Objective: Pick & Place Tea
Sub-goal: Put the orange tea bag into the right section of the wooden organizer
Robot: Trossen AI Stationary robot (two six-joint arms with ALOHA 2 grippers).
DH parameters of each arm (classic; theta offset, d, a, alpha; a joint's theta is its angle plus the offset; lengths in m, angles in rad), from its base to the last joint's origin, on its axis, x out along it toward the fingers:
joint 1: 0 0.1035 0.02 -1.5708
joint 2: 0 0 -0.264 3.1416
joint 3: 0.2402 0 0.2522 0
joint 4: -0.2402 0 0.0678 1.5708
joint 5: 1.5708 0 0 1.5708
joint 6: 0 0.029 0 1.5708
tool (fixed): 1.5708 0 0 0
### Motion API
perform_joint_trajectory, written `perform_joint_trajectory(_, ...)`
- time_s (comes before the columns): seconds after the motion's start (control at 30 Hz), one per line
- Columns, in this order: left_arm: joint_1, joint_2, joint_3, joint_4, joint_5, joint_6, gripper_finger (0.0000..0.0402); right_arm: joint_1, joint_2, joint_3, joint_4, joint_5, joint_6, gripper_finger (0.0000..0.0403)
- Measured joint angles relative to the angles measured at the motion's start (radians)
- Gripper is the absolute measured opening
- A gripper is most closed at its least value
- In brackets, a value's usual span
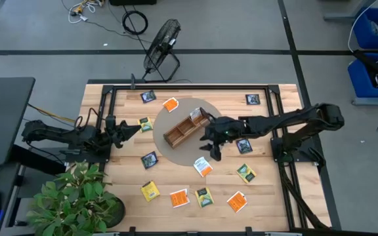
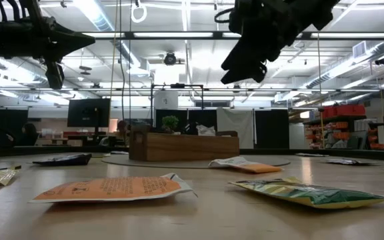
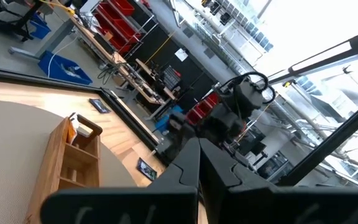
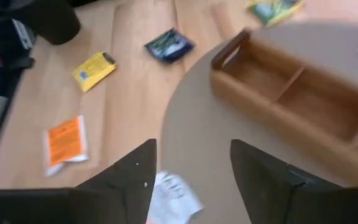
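The right end effector (image 1: 207,148), fingers spread and empty, hovered above an orange-and-white tea packet (image 1: 203,167) lying just beneath it beside the wooden tray (image 1: 176,136). This looked like the approach; next came lowering and pinching. The left end effector (image 1: 134,128), pressed together, waited aside.

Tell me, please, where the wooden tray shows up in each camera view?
High view: the wooden tray at centre, on the round mat.
Low view: mid-distance, centre.
Left wrist view: left side.
Right wrist view: upper right.
Shared landmark: the round mat beneath it.
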Motion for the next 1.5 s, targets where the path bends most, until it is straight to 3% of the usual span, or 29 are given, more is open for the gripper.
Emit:
perform_joint_trajectory(0.1,0.0,0.0,0.0,0.0,0.0,-0.003,0.0003,0.017,0.0,0.0,-0.011,-0.009,0.092,0.0213)
perform_joint_trajectory(0.6,0.0,0.0,0.0,0.0,0.0,-0.034,0.0003,0.088,0.005,0.0,-0.036,-0.037,0.179,0.0213)
perform_joint_trajectory(0.9,0.0,0.0,0.0,0.0,0.0,-0.029,0.0003,0.091,0.008,0.0,-0.086,-0.001,0.14,0.0222)
perform_joint_trajectory(1.2,0.0,0.0,0.0,0.0,0.003,-0.029,0.0003,0.105,0.12,0.001,-0.085,-0.008,0.12,0.0277)
perform_joint_trajectory(1.5,0.0,0.0,0.0,-0.001,0.004,-0.027,0.0003,0.104,0.212,0.001,-0.043,0.029,0.056,0.0281)
